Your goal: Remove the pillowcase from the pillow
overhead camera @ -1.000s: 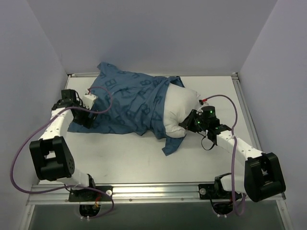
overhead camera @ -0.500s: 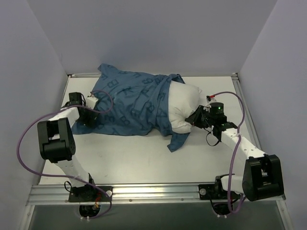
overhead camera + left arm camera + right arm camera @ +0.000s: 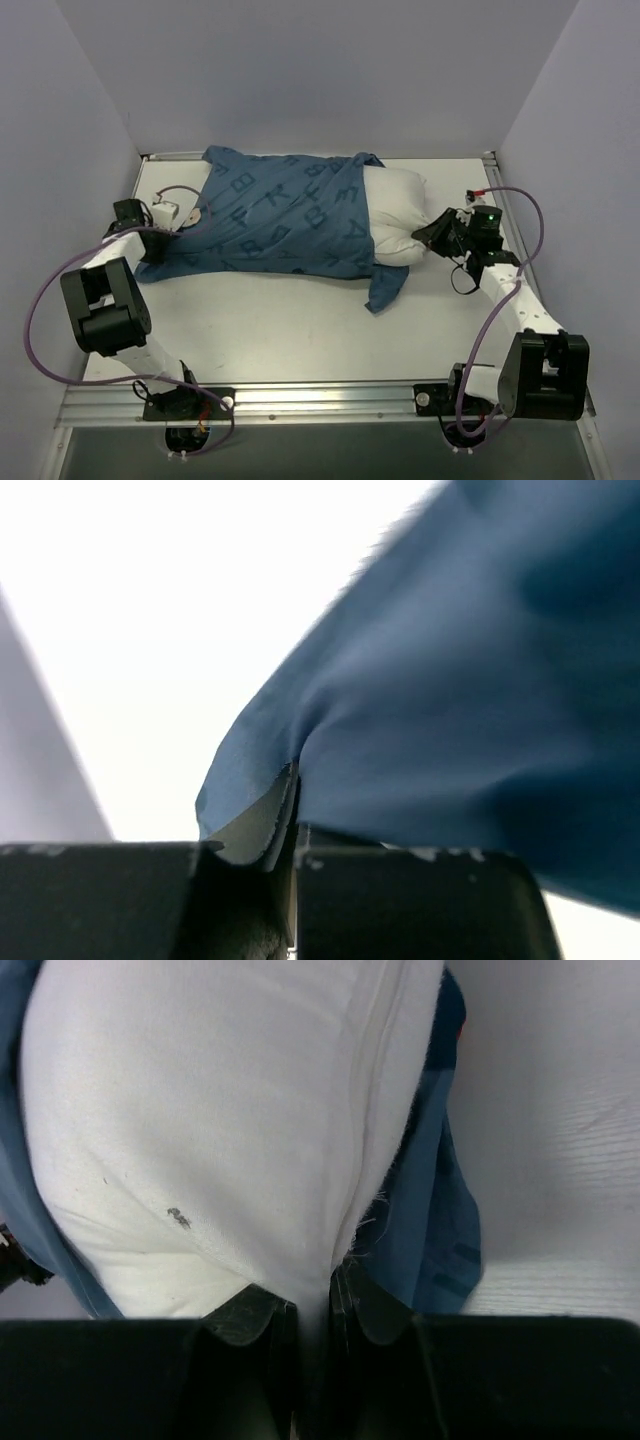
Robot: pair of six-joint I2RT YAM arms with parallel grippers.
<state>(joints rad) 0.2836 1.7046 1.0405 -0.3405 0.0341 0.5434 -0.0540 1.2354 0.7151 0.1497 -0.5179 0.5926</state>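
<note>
Left wrist view: the left gripper (image 3: 290, 815) is clenched on a hem fold of the pillowcase (image 3: 450, 680), and cloth bunches between the jaws.
Right wrist view: the right gripper (image 3: 312, 1305) is clamped on the seamed end of the pillow (image 3: 200, 1110), with blue cloth just beside and under it.
Top view, pillowcase: it is stretched along the far half of the table (image 3: 300, 320), and a loose flap trails toward the near edge.
Top view, pillow: its white right end pokes out of the open mouth; how much lies inside cannot be told.
Handling, pillowcase: thin, limp and light. It is likely to slide over the filling but snag at corners. Grip a doubled fold at the hem.
Handling, pillow: soft, plump and compressible. A pinch on the seam should hold better than one on the bulging face.
Risk: a shallow pinch may slip under tension.
</note>
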